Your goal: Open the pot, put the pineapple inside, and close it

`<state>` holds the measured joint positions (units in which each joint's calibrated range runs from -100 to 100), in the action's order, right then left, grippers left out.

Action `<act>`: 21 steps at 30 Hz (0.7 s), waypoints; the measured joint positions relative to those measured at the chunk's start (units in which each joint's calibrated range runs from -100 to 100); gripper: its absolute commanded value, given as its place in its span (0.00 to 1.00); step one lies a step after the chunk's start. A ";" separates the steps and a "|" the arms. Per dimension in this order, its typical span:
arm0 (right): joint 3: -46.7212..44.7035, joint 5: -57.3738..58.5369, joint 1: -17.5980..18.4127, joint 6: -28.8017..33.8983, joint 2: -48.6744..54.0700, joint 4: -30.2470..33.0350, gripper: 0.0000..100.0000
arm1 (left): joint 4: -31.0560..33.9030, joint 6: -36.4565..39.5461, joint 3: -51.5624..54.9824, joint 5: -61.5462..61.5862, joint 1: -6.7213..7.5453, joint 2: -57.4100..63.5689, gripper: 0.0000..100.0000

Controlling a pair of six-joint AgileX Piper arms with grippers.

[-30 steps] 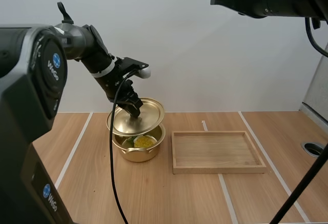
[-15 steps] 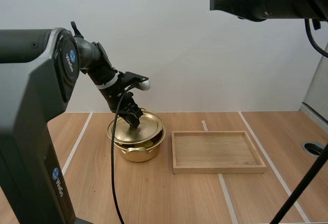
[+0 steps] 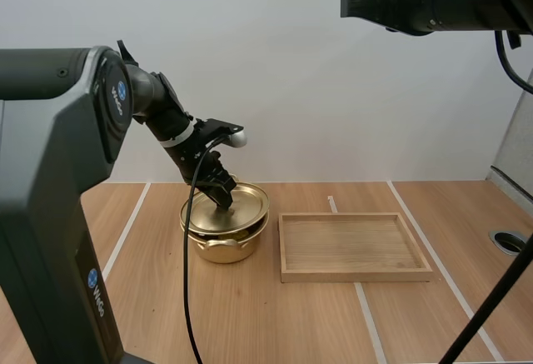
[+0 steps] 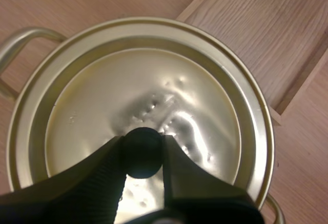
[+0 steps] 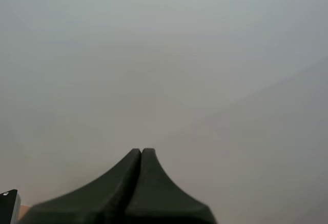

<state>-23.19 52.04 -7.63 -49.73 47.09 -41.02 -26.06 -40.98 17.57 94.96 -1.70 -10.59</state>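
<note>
Though faintly dimpled, glossy gold lid [image 4: 92,106] on pot [image 3: 221,250]

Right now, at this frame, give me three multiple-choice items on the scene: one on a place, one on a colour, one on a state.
1. Where does the wooden tray lie?
A. Beside the pot, on the right arm's side
B. On top of the pot
C. Behind the pot

2. What colour is the lid?
A. Red
B. Gold
C. Blue

3. What is the left tool doing?
A. Open, raised clear of the lid
B. Shut on nothing
C. Shut on the lid's black knob

Answers:
1 A: the high view shows the tray next to the pot on that side.
2 B: the lid shines gold in the high and left wrist views.
3 C: the left wrist view shows the fingertips pinching the knob, with the lid seated on the pot.
</note>
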 measured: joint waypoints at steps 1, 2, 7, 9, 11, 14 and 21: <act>0.00 0.27 0.00 -0.09 0.00 0.00 0.00 | -0.03 0.00 0.00 0.17 0.00 0.00 0.00; 0.00 0.50 0.00 -0.09 0.00 0.00 0.00 | -0.03 0.00 0.00 0.17 0.00 0.00 0.00; 0.00 0.68 0.00 -0.13 0.00 0.08 0.00 | -0.12 0.00 0.00 0.17 0.00 0.00 0.00; 0.00 0.68 0.00 -0.13 0.00 0.08 0.00 | 0.01 0.00 0.00 0.17 0.00 0.00 0.00; 0.00 0.68 0.00 -0.21 0.00 0.13 0.00 | 0.10 -0.09 0.00 0.33 0.00 0.00 0.00; 0.00 0.68 0.00 -0.21 0.00 0.13 0.00 | 0.23 -0.18 0.00 0.50 0.00 0.00 0.00; 0.00 0.68 0.00 -0.34 0.00 0.34 0.00 | 0.23 -0.35 0.00 2.25 0.00 0.00 0.15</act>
<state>-23.19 52.72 -7.63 -50.07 47.09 -40.68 -25.83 -41.33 17.57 97.21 -1.70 -10.59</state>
